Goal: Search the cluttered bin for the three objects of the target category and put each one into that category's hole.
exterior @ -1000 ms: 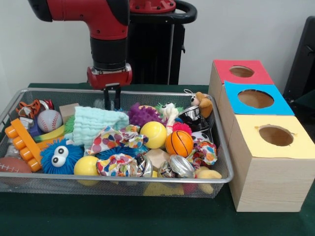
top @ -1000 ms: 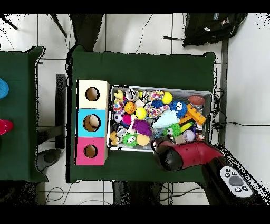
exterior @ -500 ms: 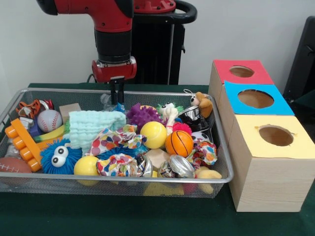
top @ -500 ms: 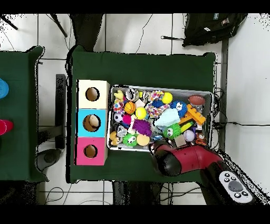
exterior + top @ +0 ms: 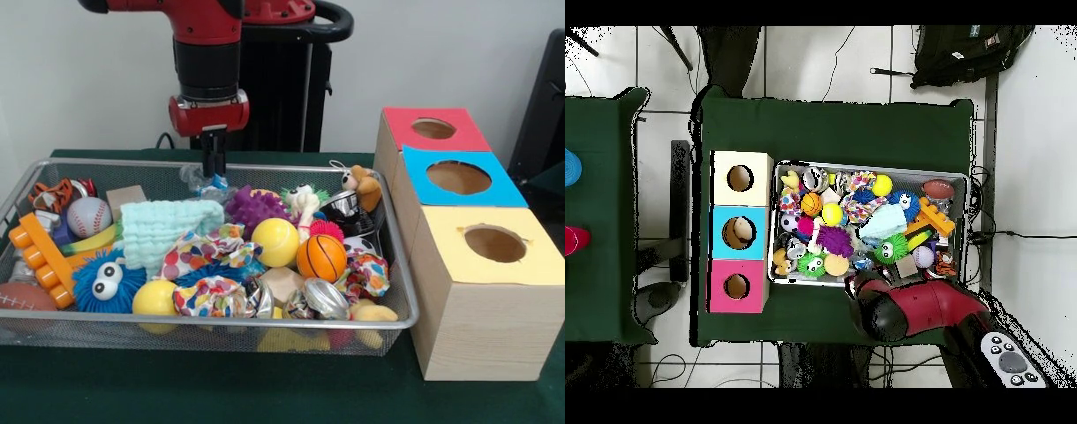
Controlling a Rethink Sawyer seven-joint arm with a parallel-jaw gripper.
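Fingers (image 5: 209, 165) hang vertically, pressed together, over a crinkled wrapper (image 5: 201, 183) at the bin's (image 5: 402, 291) far rim.

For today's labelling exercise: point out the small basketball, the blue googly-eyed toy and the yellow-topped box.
small basketball (image 5: 321, 257), front view, its orange middle
blue googly-eyed toy (image 5: 108, 280), front view, beside its eyes
yellow-topped box (image 5: 459, 256), front view, bare yellow top
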